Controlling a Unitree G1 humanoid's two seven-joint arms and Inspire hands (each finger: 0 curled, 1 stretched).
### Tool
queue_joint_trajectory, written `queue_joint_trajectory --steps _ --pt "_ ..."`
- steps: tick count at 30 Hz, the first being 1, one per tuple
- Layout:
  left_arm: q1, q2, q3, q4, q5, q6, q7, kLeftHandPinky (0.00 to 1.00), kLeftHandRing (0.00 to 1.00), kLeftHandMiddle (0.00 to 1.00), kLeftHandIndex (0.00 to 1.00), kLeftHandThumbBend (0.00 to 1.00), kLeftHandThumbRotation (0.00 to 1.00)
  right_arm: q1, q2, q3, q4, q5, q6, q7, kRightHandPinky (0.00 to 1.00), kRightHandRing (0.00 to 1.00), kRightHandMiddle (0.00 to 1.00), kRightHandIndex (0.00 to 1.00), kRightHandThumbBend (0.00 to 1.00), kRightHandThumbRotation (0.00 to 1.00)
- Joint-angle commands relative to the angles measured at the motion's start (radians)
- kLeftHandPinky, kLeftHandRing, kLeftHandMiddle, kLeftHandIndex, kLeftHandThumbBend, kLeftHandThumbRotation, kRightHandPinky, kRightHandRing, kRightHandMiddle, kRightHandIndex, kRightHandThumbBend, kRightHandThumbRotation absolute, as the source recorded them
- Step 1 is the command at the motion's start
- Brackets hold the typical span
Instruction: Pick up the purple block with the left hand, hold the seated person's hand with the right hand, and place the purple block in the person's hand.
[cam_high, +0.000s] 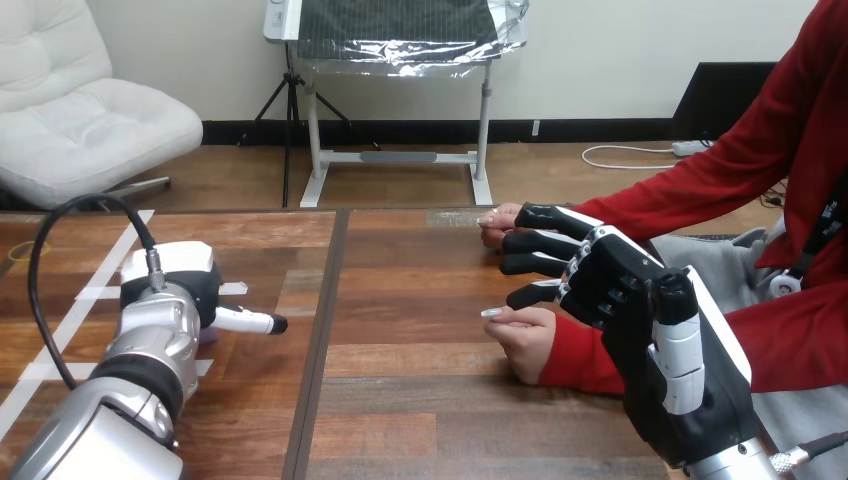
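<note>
Wooden table (420, 400) of brown planks, split front to back by a dark seam (318, 340). Far left of the seam, white tape lines (62, 335) crossing the boards. Nearer the seam but still left of it, left hand (185, 290), white back shell up, lowered close to the wood at the end of a silver forearm (150, 345); one finger stretched straight toward the seam, stopping short of it. Under the hand's seam-side edge, a sliver of purple, probably the purple block (208, 337), mostly hidden; impossible to tell whether the other fingers are wrapped around it. Right of the seam and well clear of it, person's far hand (495, 222) at the table, fingertips curled in. Closer to the robot, person's near hand (525, 340), loosely fisted on the wood, also right of the seam. Between those two, right hand (600, 285), fingers reaching straight out toward the seam, spread and uncurled, gripping nothing; in the picture, topmost finger over the edge of the far hand, lowest finger ending close by the near hand, height above them and contact unclear.
</note>
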Motion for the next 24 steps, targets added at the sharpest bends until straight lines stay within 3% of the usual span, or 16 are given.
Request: queue_joint_trajectory --steps 1,14,24 --pt "-0.064 0.014 0.011 -0.01 -0.007 -0.005 0.004 0.94 0.88 0.87 0.85 0.74 0.8 -0.057 0.009 -0.002 -0.007 0.019 -0.018 0.004 0.6 0.72 0.75 0.78 0.87 1.0" --pt "-0.059 0.018 0.043 -0.017 -0.039 -0.018 0.058 0.84 0.82 0.81 0.78 0.72 0.72 -0.059 0.012 -0.004 -0.005 0.017 -0.02 0.002 0.6 0.73 0.75 0.78 0.87 1.0" --pt "-0.059 0.02 0.045 -0.017 -0.04 -0.019 0.094 0.75 0.76 0.74 0.7 0.72 0.68 -0.059 0.01 -0.005 -0.006 0.016 -0.014 0.001 0.6 0.73 0.75 0.78 0.88 1.0"
